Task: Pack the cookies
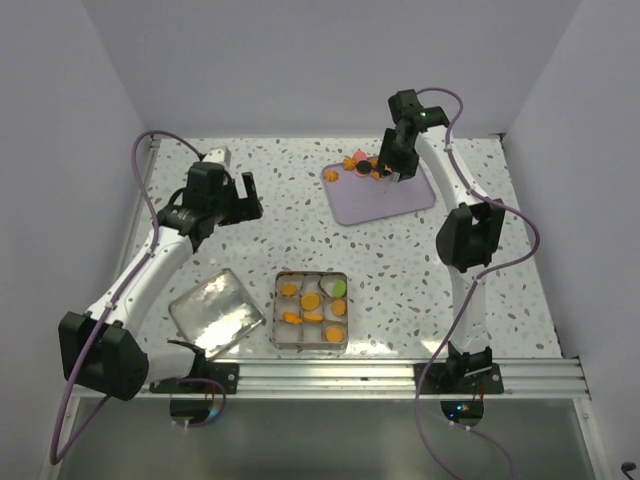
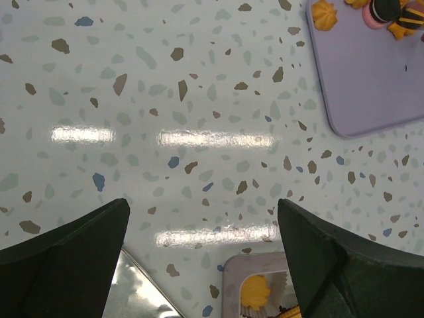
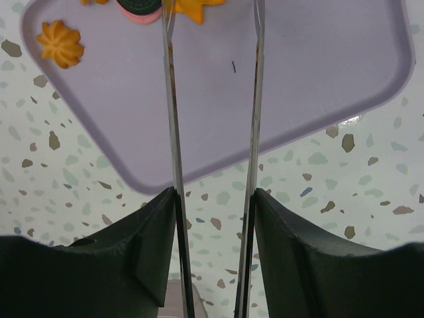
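Observation:
Several cookies [image 1: 355, 163] lie at the far left corner of a lilac tray [image 1: 385, 195]. Among them are an orange rosette [image 3: 59, 43] and a dark cookie [image 3: 139, 6] on a pink one. More orange cookies and a green one [image 1: 339, 288] sit in the paper cups of the square tin [image 1: 312, 310]. My right gripper [image 3: 215, 192] hangs over the tray, shut on metal tongs [image 3: 171, 99]. The tongs' blades stand apart and their tips run out of the right wrist view beside an orange cookie [image 3: 192, 6]. My left gripper [image 2: 202, 205] is open over bare table, left of the tray.
The tin's shiny lid [image 1: 215, 312] lies left of the tin near the front edge. The left wrist view shows the tray corner [image 2: 371, 79] at upper right and a tin corner [image 2: 233, 268] below. White walls close the table on three sides.

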Action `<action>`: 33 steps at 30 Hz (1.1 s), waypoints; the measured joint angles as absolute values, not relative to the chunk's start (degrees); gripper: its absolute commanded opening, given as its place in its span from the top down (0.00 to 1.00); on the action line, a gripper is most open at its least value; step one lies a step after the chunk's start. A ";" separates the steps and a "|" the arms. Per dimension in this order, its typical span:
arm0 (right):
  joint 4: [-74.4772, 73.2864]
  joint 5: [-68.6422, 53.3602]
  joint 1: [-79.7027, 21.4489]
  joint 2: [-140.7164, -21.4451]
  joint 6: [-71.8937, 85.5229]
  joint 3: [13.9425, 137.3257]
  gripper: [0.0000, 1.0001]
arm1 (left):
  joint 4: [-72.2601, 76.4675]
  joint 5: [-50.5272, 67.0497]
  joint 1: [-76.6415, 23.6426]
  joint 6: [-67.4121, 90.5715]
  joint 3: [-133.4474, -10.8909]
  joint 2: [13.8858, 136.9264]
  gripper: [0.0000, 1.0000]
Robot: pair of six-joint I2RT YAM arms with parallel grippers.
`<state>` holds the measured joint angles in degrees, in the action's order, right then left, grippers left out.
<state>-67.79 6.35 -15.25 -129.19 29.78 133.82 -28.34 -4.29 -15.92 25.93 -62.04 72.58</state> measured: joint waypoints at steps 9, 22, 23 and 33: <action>-65.71 6.50 -15.25 -130.96 30.20 133.71 0.49 | -28.34 -4.27 -15.92 25.91 -62.61 74.70 0.00; -66.54 6.22 -15.35 -135.35 30.20 134.47 0.71 | -28.32 -4.43 -15.92 25.91 -63.24 74.74 0.00; -66.00 5.98 -15.35 -134.85 30.20 133.05 0.73 | -28.34 -4.51 -15.92 25.91 -63.24 74.74 0.00; -65.67 3.90 -15.31 -127.72 30.22 124.81 0.77 | -28.27 -4.54 -15.92 25.96 -63.22 74.70 0.00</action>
